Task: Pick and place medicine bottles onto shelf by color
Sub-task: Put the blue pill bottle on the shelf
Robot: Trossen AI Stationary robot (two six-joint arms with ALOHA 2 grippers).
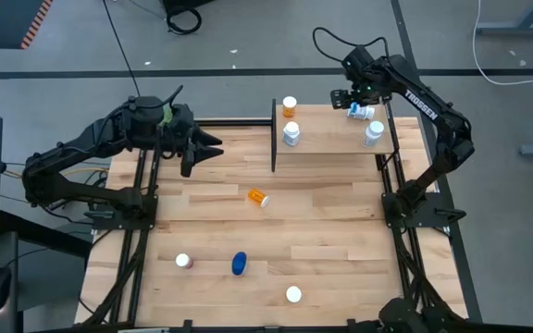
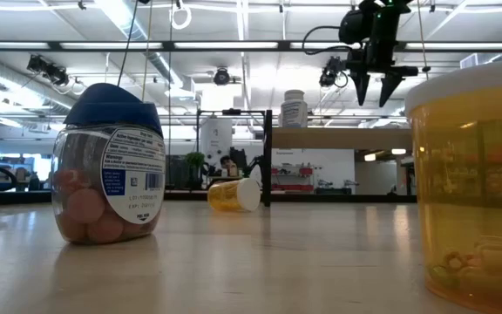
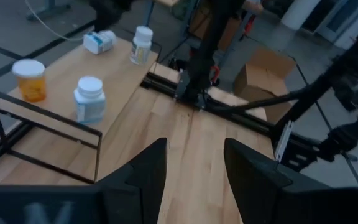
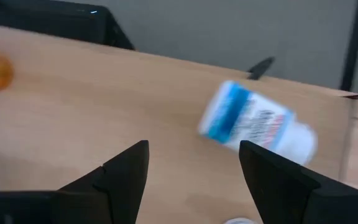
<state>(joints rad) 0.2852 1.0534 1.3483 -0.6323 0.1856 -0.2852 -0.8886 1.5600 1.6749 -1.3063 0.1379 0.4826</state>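
The light wooden shelf [image 1: 331, 139] stands at the table's far right. On it an orange bottle [image 1: 290, 105] and two white bottles [image 1: 291, 134] [image 1: 374, 132] stand upright. A white bottle with a blue label [image 4: 257, 124] lies on its side on the shelf top. My right gripper [image 4: 194, 168] hangs open above the shelf [image 2: 338, 138], just short of that lying bottle, touching nothing. My left gripper [image 3: 194, 168] is open and empty above the table's far left [image 1: 206, 150]. An orange bottle [image 1: 259, 197] lies on its side mid-table.
Near the front edge stand a white-capped bottle [image 1: 183, 261], a rounded blue-capped one [image 1: 239, 264] and another white-capped one [image 1: 293, 294]. The shelf's black end posts [image 1: 274, 134] rise at its left end. Bare tabletop lies between the shelf and the front bottles.
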